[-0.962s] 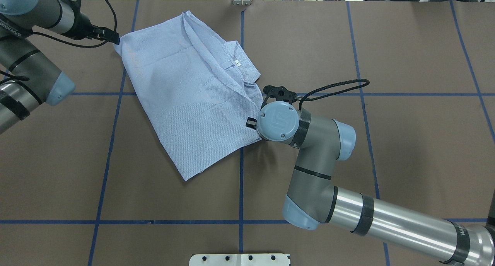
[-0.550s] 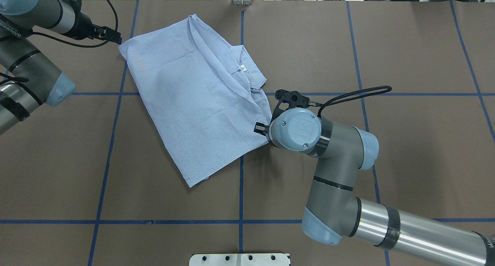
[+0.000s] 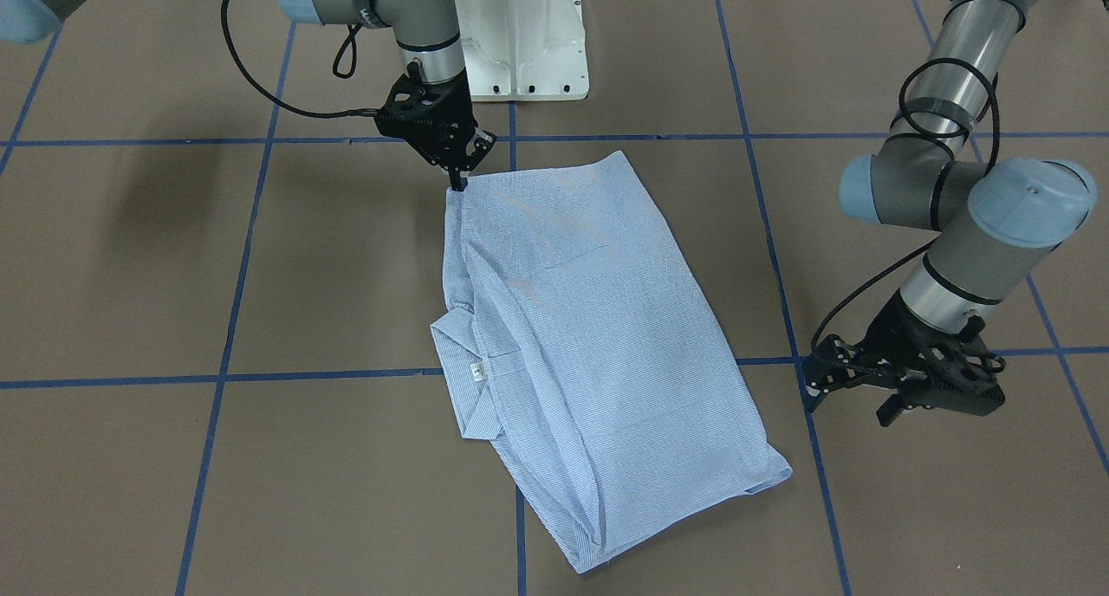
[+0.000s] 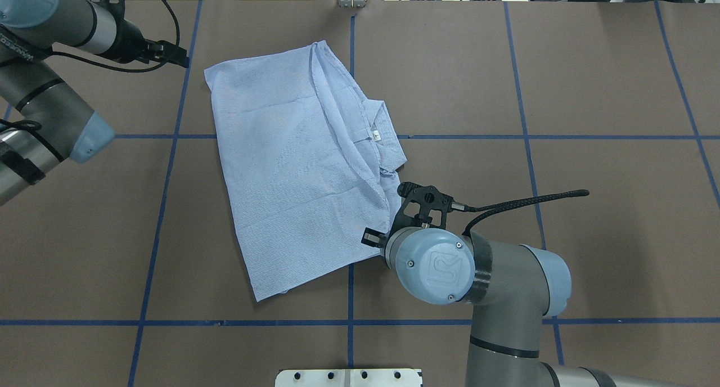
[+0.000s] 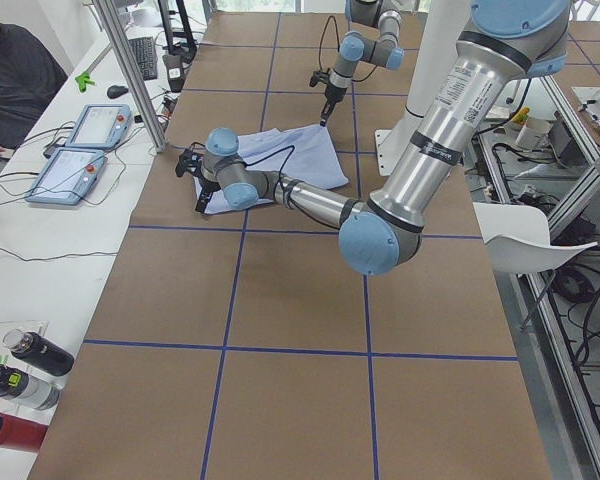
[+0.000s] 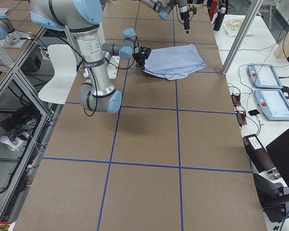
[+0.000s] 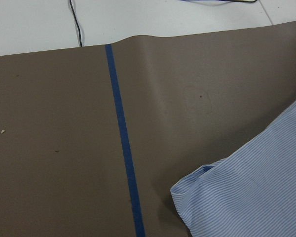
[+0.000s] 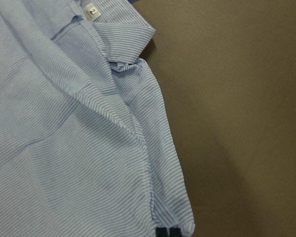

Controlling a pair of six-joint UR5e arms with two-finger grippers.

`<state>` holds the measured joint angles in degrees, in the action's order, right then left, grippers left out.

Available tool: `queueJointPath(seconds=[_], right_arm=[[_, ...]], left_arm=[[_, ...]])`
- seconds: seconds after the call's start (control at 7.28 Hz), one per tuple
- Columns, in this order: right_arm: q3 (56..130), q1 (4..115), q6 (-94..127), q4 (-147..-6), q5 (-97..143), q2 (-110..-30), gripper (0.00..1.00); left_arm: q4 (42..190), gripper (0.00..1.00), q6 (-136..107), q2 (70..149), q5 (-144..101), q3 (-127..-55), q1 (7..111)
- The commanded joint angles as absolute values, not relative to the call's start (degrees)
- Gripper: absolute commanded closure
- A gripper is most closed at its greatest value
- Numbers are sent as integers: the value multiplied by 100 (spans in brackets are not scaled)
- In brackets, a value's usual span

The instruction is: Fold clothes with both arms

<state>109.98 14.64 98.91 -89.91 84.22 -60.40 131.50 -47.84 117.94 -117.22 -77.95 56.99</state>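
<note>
We see bright, even light from above on the brown table (image 4: 590, 66). Shadows are soft and faint, one beside the right arm (image 4: 506, 274). All views look sharp and clear.

Our shirt (image 4: 292, 167) lies folded toward the worktop's (image 4: 607, 83) far edge. The right gripper (image 4: 376, 238) meets its right side. The left gripper (image 4: 181, 59) hangs just apart.
</note>
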Motion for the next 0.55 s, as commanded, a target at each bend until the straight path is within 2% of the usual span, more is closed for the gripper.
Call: queueJointPath(seconds=[0.0, 0.41], right_arm=[[11074, 1371, 9967, -9114, 8358, -6047, 100], [11066, 1371, 9967, -9114, 8358, -6029, 100]], left_arm=[[13122, 0, -5437, 11079, -11926, -9072, 5136], [13104, 0, -7165, 10330, -11534, -10550, 4143]])
